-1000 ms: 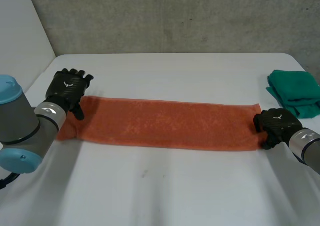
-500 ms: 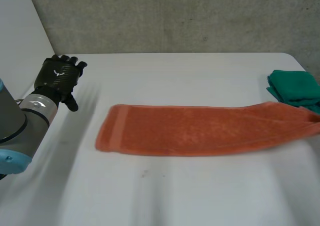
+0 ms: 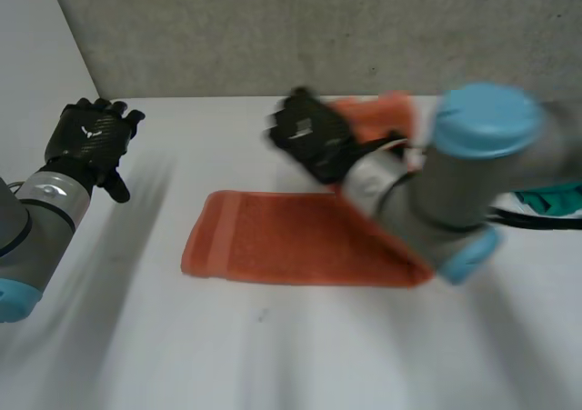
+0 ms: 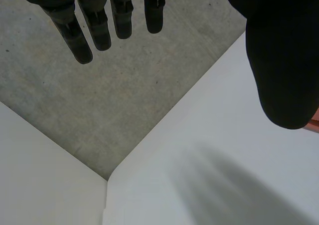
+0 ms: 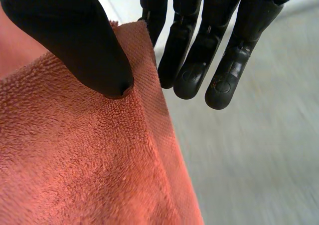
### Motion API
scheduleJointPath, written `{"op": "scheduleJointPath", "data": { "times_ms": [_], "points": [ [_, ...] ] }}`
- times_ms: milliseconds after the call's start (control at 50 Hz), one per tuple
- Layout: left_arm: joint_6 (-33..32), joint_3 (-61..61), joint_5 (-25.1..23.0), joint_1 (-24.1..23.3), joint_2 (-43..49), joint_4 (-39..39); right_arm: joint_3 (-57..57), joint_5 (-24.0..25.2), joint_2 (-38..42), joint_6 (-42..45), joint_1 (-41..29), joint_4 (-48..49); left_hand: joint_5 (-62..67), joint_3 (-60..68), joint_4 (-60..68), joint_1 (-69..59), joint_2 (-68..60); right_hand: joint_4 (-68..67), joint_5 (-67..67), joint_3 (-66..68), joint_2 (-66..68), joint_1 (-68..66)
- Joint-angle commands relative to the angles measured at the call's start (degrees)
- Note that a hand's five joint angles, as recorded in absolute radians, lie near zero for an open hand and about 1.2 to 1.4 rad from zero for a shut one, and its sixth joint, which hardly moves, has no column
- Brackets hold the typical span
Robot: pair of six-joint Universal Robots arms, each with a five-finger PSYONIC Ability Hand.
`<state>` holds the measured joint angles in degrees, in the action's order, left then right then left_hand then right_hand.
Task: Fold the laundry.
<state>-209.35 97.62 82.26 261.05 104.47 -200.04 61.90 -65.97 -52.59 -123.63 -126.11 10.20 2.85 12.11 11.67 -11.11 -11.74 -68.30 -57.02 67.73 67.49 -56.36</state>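
Holding one short end of the orange towel [image 3: 273,242], the right hand [image 3: 309,142] is up above the white table [image 3: 273,355], over the towel's far long edge. In the right wrist view its thumb [image 5: 75,40] presses down on the fluffy top of the towel [image 5: 75,160], right beside the towel's hem. The hem slips in between the thumb and the nearest finger, so the towel is pinched there. The other fingers [image 5: 192,45] reach out straight past the hem, and there is grey wall behind their tips. The rest of the towel lies flat on the table below the right hand, and it bends back up under the right arm. The left hand [image 3: 86,137] is well away from the towel, up in the air near the table's far corner. Its fingers [image 4: 99,20] are straight and spread, and they hold nothing. A folded green cloth [image 3: 555,196] peeks out behind the right arm.
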Motion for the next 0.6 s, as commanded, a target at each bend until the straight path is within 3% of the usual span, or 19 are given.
{"op": "scheduleJointPath", "data": {
  "times_ms": [20,120,140,160,180,200,280,340,480,600],
  "points": [
    [0.1,0.2,0.0,-0.4,0.5,0.0,-16.3,3.4,16.9,-4.2,-9.2,-5.8,-2.8,-2.1,-1.6,1.1,1.7,-11.7,-13.0,12.3,12.5,-23.6],
    [0.0,0.1,0.0,-0.9,1.1,-0.1,-22.0,2.6,22.9,-6.0,-11.9,-10.9,-2.8,-2.1,-1.6,1.1,1.7,-11.7,-13.0,12.3,12.5,-23.6],
    [0.0,0.1,0.0,-1.0,1.3,-0.1,-22.6,1.9,23.2,-6.1,-12.0,-11.6,-2.8,-2.1,-1.6,1.1,1.7,-4.8,-6.0,5.3,5.6,-16.7],
    [0.1,0.0,0.0,-1.1,1.4,-0.1,-23.0,1.0,23.4,-6.2,-12.1,-12.0,-2.8,-2.1,-1.6,1.1,1.7,13.3,12.0,-12.7,-12.5,1.3],
    [0.1,-0.1,0.0,-1.2,1.7,-0.1,-23.3,-1.6,23.2,-6.4,-12.1,-12.5,-2.8,-2.1,-1.6,1.1,1.7,46.6,45.3,-46.0,-45.8,34.7],
    [0.1,-0.4,0.0,-1.9,2.1,-0.1,-23.3,-3.2,22.7,-6.5,-11.9,-12.7,-2.8,-2.1,-1.6,1.1,1.7,58.3,57.0,-57.7,-57.5,46.4],
    [0.7,-1.6,0.0,-5.1,3.1,-0.4,-21.7,-11.6,17.5,-12.1,-11.3,-13.4,-2.8,-2.1,-1.6,1.1,1.7,58.3,57.0,-57.7,-57.5,46.4],
    [2.0,-3.0,0.1,-7.1,3.7,-0.4,-17.5,-14.8,11.7,-22.8,-9.3,-14.3,-2.8,-2.1,-1.6,1.1,1.7,58.3,57.0,-57.7,-57.5,46.4],
    [7.6,-6.0,0.1,-13.4,5.8,-0.4,-0.2,-14.6,-1.6,-39.3,0.9,-16.6,-2.6,-1.9,-1.5,0.9,1.5,58.3,57.0,-57.7,-57.5,46.4],
    [8.9,-9.1,0.6,-17.2,11.2,-0.2,14.4,-14.6,-4.4,-39.2,7.3,-15.7,-2.3,-1.6,-1.1,0.6,1.2,58.3,57.0,-57.7,-57.5,46.4]
  ]
}}
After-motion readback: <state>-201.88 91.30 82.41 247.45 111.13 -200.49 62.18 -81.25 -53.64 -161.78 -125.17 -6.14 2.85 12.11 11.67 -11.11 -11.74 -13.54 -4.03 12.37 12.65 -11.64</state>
